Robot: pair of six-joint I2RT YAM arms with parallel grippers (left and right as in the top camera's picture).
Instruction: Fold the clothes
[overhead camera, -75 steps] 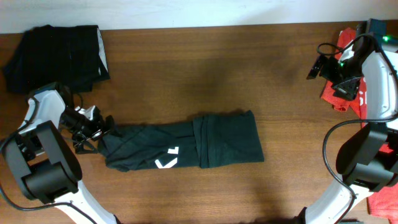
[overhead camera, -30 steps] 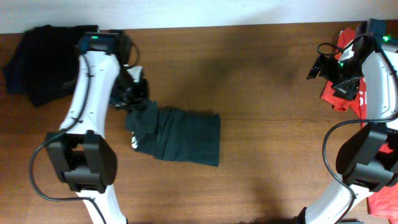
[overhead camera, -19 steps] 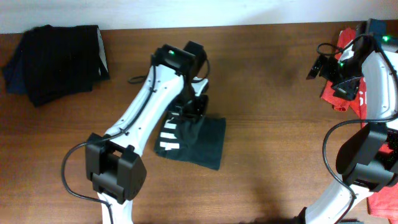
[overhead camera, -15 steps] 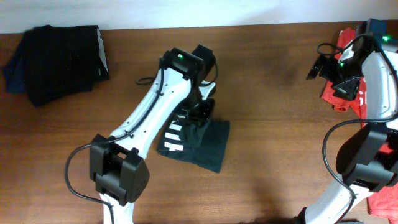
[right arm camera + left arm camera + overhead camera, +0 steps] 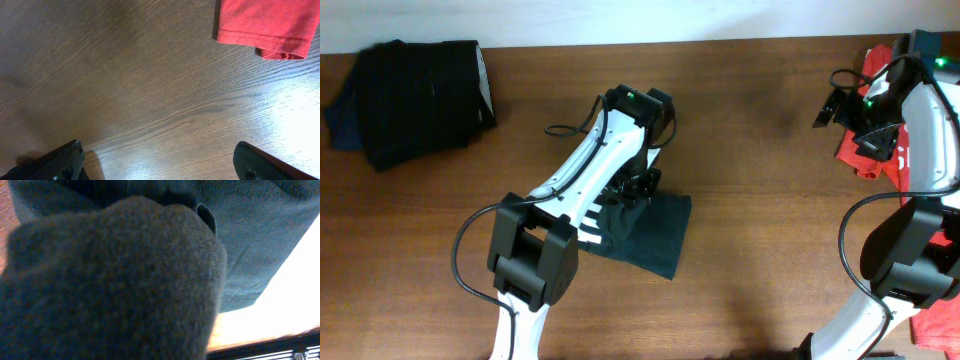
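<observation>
Shirt, one, dark, lies on the brown wooden table; one dark pile, one red shirt. Left gripper pinches the shirt; right gripper gapes.

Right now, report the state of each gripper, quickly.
Left gripper: shut on a bunched fold of the dark green T-shirt.
Right gripper: open, holding nothing, fingers spread above the bare wooden table.
</observation>
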